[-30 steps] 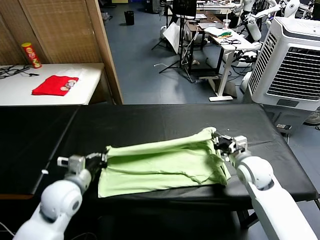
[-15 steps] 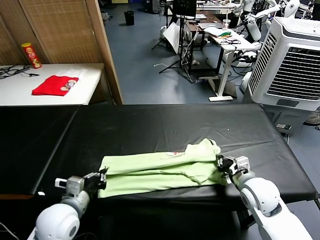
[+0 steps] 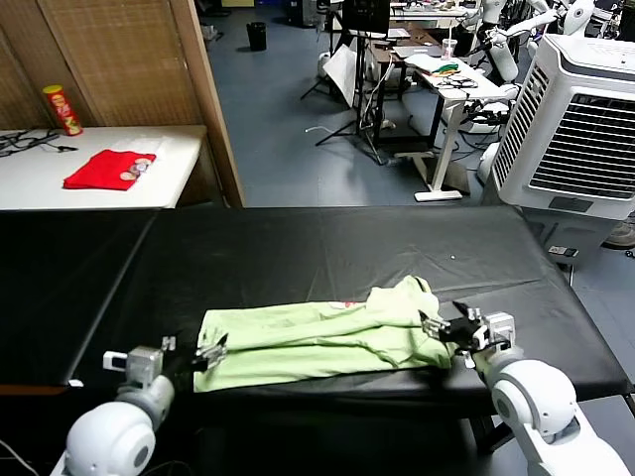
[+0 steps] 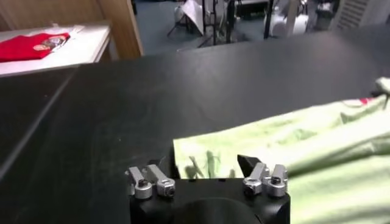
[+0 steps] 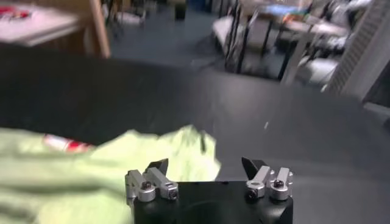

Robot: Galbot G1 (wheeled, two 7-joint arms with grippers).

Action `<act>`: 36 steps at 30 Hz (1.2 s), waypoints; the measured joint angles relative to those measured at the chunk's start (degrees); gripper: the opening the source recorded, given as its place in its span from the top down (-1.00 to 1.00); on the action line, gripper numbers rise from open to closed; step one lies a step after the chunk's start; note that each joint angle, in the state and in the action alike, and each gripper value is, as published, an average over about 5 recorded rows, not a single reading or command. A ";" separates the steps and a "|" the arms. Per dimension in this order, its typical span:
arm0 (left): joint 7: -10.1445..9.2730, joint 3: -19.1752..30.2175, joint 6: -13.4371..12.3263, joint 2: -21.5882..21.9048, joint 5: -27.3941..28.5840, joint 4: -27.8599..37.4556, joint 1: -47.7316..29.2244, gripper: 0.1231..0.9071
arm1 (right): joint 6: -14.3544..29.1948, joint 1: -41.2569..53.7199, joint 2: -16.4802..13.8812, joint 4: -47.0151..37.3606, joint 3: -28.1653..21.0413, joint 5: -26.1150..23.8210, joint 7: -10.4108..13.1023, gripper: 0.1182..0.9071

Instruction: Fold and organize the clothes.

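Lying folded along the near edge of the black bench (image 3: 298, 243), the pale green shirt (image 3: 317, 339) is stretching its long axis left to right across the lower middle of the head view. The left end effector (image 3: 193, 355) is gaping open at its lower-left corner, while the right end effector (image 3: 451, 330) is spreading open just beside its right end, neither gripping the cloth.

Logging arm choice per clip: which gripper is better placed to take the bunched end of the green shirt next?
Right, probably. The right gripper stands open beside the bunched, raised end of the shirt. The left gripper is open at the opposite, flatter end.
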 joint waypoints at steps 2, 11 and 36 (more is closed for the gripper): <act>-0.17 0.37 -0.37 -0.81 -0.95 1.60 -1.81 -0.72 | 0.84 2.35 0.93 -2.96 -1.42 -0.57 -0.62 -0.72; 0.18 2.26 -1.61 -3.30 -1.11 8.83 -6.86 -0.72 | 1.87 8.56 3.78 -12.61 -5.64 -2.97 -0.94 -0.70; 2.23 2.43 -7.85 -5.91 7.86 12.69 -7.07 0.94 | 4.06 2.86 10.99 -11.23 -2.99 -3.38 4.78 0.79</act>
